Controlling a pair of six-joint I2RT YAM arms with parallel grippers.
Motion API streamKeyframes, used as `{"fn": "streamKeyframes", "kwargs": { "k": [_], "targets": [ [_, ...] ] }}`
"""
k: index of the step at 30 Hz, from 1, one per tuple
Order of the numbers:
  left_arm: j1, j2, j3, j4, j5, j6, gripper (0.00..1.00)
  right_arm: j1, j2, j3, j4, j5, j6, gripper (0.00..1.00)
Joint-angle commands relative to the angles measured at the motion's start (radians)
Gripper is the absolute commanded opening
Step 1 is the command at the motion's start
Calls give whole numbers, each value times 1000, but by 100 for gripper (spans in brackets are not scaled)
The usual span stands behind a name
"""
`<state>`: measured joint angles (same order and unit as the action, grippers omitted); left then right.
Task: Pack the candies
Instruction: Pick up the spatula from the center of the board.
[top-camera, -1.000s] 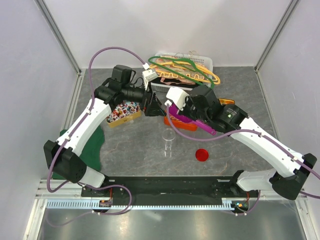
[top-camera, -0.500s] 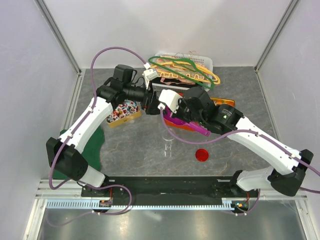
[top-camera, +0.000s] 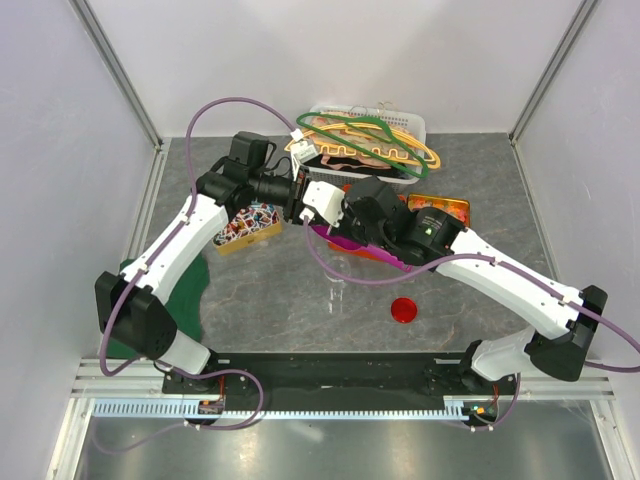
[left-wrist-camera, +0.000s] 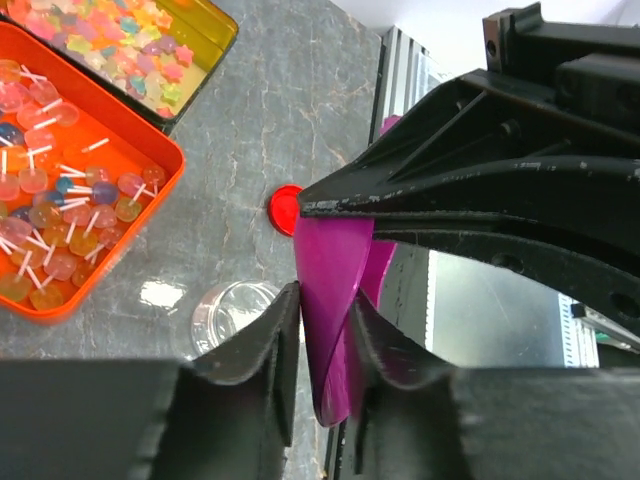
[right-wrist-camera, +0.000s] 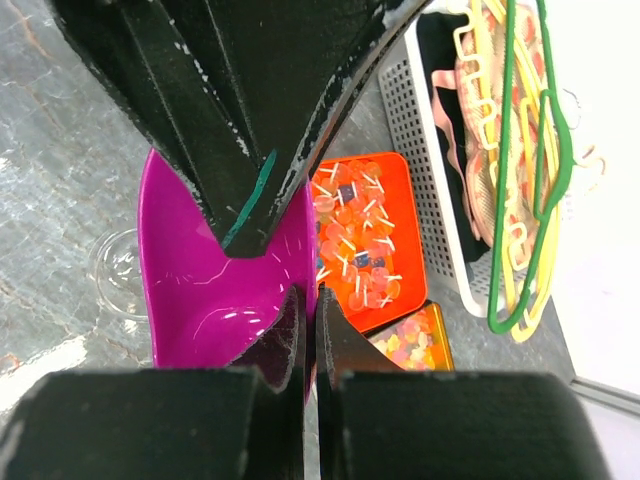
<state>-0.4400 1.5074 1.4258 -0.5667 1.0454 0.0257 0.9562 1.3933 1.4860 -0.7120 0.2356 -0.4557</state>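
We see bright, even light from overhead; shadows on the grey table (top-camera: 270, 300) are soft and faint; in the top view the candies (top-camera: 248, 220) blur into coloured specks; in the wrist views the magenta scoop (right-wrist-camera: 190, 290) carries small white glints, the table shows pale glare patches, and the black foreground looks soft, perhaps out of focus.

White arms (top-camera: 180, 240), black joints (top-camera: 243, 152), purple cables (top-camera: 215, 102)

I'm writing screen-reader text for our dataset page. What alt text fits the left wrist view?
The left gripper pinches a magenta scoop that the right gripper also holds. Beyond them, on a grey table, are a glass jar, a red lid and an orange tray of lollipops.
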Motion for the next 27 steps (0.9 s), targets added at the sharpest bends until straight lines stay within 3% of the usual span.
{"fn": "streamKeyframes", "kwargs": {
  "k": [1, 2, 9, 11, 18, 21, 24, 27],
  "targets": [
    [3, 4, -13, 24, 25, -12, 25, 10, -7, 60, 86, 88, 12, 0],
    [3, 2, -13, 24, 27, -10, 19, 12, -8, 60, 88, 96, 12, 0],
    [3, -4, -18, 24, 27, -10, 2, 12, -8, 56, 103, 103, 15, 0],
    [3, -7, -22, 25, 24, -9, 2, 12, -10, 59, 102, 99, 14, 7],
    [6, -24, -34, 24, 1, -4, 2, 12, -27, 94, 49, 48, 11, 53],
    [18, -26, -30, 13, 7, 5, 2, 10, -57, 102, 19, 27, -4, 66],
    [43, -18, -7, -10, 43, 5, 2, 9, -106, 91, -29, -33, -37, 74],
    [67, 11, 44, -61, 88, 17, 2, -5, -168, 56, -76, -126, -61, 74]
  ]
}}
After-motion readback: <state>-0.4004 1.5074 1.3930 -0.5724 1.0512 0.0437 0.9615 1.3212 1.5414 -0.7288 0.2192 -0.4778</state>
